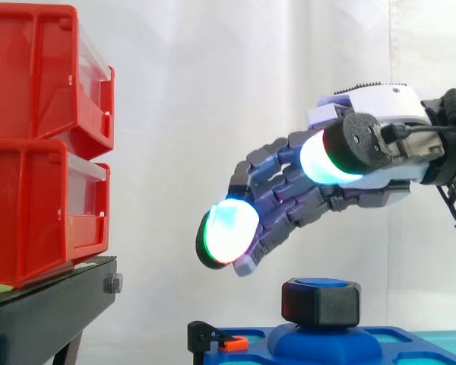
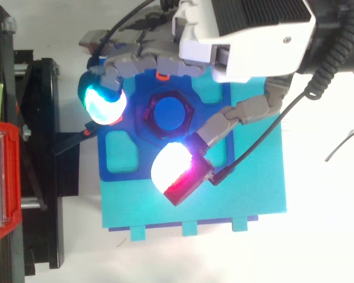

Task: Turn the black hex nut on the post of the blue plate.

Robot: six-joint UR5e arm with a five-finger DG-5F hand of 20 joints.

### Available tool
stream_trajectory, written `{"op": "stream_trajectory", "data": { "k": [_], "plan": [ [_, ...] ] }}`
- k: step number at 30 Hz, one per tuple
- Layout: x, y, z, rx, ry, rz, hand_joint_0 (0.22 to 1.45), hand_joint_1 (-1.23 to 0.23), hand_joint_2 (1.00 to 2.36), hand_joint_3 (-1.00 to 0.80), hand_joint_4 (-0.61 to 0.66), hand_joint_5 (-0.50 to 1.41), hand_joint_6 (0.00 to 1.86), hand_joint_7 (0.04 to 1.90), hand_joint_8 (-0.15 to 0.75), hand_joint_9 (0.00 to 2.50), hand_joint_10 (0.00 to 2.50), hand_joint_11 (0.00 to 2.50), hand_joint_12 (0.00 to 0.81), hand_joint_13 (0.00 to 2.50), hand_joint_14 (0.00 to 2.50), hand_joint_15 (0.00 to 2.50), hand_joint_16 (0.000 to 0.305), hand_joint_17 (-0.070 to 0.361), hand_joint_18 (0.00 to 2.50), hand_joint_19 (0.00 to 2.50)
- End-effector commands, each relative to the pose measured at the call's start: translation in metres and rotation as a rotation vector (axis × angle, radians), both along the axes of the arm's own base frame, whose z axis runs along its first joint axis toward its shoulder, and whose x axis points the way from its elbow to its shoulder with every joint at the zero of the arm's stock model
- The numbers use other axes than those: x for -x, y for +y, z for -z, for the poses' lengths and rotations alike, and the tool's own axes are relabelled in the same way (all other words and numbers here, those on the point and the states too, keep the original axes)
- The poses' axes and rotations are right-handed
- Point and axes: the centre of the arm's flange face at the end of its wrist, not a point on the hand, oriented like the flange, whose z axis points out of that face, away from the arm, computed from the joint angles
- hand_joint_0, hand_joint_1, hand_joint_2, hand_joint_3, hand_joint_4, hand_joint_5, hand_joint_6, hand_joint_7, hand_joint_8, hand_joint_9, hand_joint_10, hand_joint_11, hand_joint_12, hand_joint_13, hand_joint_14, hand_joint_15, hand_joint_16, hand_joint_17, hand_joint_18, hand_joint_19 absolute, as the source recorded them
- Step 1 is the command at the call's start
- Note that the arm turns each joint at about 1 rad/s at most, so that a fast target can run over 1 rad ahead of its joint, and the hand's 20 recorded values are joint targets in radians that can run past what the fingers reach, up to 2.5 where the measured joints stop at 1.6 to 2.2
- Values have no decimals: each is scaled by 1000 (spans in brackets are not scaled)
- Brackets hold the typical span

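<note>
The black hex nut (image 1: 321, 302) (image 2: 167, 114) sits upright on the blue post (image 2: 168, 113) at the middle of the blue plate (image 1: 380, 346) (image 2: 218, 144). My hand (image 1: 380, 137) (image 2: 248, 35) hovers above it, clear of the nut by a small gap in the side view. Its fingers (image 1: 277, 194) curve loosely down and to the left, and the thumb (image 2: 224, 121) reaches out on the near side of the nut in the top view. The glowing pads (image 1: 228, 230) (image 2: 102, 101) flank the nut without touching it. Nothing is held.
Two red bins (image 1: 42, 141) are stacked on a black stand (image 1: 53, 300) at the left. A small black clamp with an orange tab (image 1: 224, 340) sits at the plate's left edge. The blue plate rests on a cyan base (image 2: 236, 200).
</note>
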Motion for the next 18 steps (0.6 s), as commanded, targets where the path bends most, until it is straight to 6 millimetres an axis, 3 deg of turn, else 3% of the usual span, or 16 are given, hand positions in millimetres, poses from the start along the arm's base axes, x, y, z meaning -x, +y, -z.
{"op": "stream_trajectory", "data": {
  "k": [1,18],
  "plan": [
    [3,4,13,-2,9,0,454,-501,1000,-500,396,-250,503,787,445,300,0,25,565,439,6,430,67,151,342,327],
    [6,1,16,-9,28,0,459,-483,1000,-500,428,-251,503,807,446,301,0,31,562,442,4,446,67,150,347,341]
  ]
}}
